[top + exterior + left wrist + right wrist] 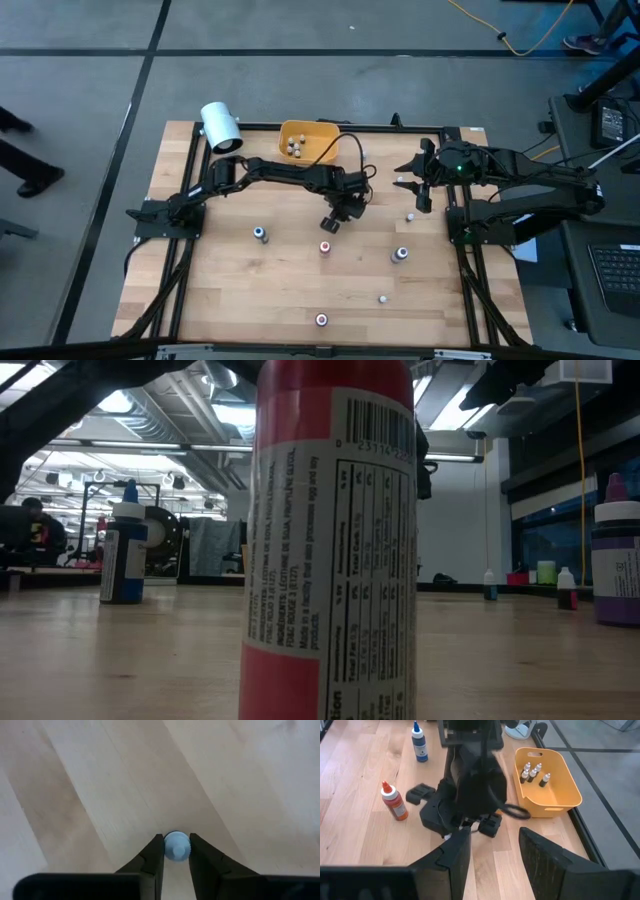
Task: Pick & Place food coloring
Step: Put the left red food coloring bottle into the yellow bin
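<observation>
Several food coloring bottles stand scattered on the wooden table, among them a blue-capped one (260,234) and a red-capped one (325,247). More of them stand in the yellow bin (308,140) at the far edge. My left gripper (333,218) reaches to the table's middle and is shut on a bottle with a pale blue cap (176,846). My right gripper (492,845) hangs open and raised above the table's right side, with nothing between its fingers. My left gripper pinches the bottle's pale blue cap (170,845) between its two fingers (155,852), one on each side. The fingers come from above, slanting down. The cap's top faces the camera; the bottle's body below it is hidden by the cap.
A big white cylinder (221,127) lies at the far left corner. Black frame rails run along the table's edges. In the low view a red-labelled bottle (330,540) stands right before the camera, with a blue one (125,545) to its left and a purple one (615,560) to its right.
</observation>
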### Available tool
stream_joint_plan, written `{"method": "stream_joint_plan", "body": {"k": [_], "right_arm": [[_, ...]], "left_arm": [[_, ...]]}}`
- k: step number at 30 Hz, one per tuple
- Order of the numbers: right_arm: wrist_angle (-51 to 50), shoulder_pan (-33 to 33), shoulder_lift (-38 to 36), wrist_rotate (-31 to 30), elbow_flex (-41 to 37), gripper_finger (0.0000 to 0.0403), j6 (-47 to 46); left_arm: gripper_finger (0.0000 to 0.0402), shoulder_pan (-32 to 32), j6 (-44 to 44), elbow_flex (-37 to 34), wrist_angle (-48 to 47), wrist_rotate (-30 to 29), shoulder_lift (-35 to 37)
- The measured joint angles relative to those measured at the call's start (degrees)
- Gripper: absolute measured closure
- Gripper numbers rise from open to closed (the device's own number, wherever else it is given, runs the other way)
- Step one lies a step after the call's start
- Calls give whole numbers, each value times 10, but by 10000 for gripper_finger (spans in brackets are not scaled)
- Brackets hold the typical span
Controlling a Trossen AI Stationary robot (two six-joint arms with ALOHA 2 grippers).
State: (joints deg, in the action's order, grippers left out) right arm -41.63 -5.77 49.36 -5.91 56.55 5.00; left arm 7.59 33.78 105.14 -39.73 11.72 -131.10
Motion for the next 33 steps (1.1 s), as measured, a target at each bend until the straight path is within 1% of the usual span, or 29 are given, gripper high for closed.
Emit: {"method": "stream_joint_plan", "body": {"k": [4,9,13,20,22,27,31,33], "right_arm": [[0,0,0,0,0,234,0],[0,0,0,0,0,234,0],[0,0,0,0,0,234,0],[1,0,0,0,0,234,0],[1,0,0,0,0,234,0],[1,0,0,0,0,234,0],[1,0,0,0,0,234,0],[1,0,0,0,0,234,0]], "left_arm": [[328,5,26,0,2,-5,45],[332,30,49,0,-5,-61,115],[332,69,34,0,-25,-103,171],[332,136,-10,1,-110,-148,252],[332,147,-24,1,-140,-151,269],[332,169,-57,1,-167,-161,293],[332,187,-65,0,-192,-162,298],[331,198,-56,0,-202,-162,298]]}}
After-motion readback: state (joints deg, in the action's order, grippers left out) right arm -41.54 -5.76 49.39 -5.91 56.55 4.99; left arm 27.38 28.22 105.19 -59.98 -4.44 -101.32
